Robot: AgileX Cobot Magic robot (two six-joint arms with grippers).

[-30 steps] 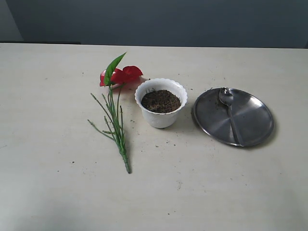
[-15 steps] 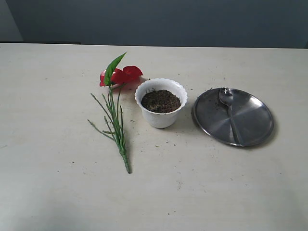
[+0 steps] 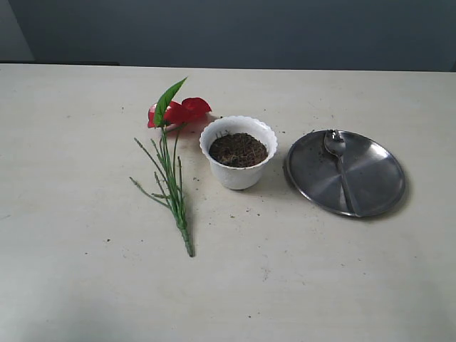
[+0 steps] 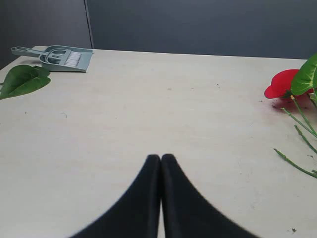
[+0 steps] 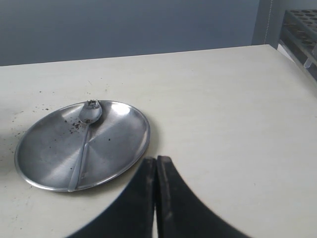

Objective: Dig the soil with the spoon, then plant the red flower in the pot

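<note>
**Pot of soil at centre, flower and spoon lying either side, both grippers closed**

The pale worktop (image 3: 85, 285) carries everything. The left gripper (image 4: 161, 157) hangs well above bare worktop with its jaws pressed together and nothing between them. The right gripper (image 5: 156, 159) is likewise closed and empty, well above the worktop and away from the plate.

The round steel plate (image 3: 377, 178) sits to the right of the pot, near it but not touching. The red flower (image 3: 176, 199) lies flat to the left of the pot, with its bloom towards the far edge and its stems pointing to the near edge.

The white scalloped pot (image 3: 239, 174) stands upright at the centre. The dark soil (image 3: 238, 149) fills it to a little below the rim. The spoon (image 3: 343, 177) lies on the plate, its bowl at the far side.

A small dustpan with brush (image 4: 62, 58) and a loose green leaf (image 4: 22, 80) lie far off to the left.
</note>
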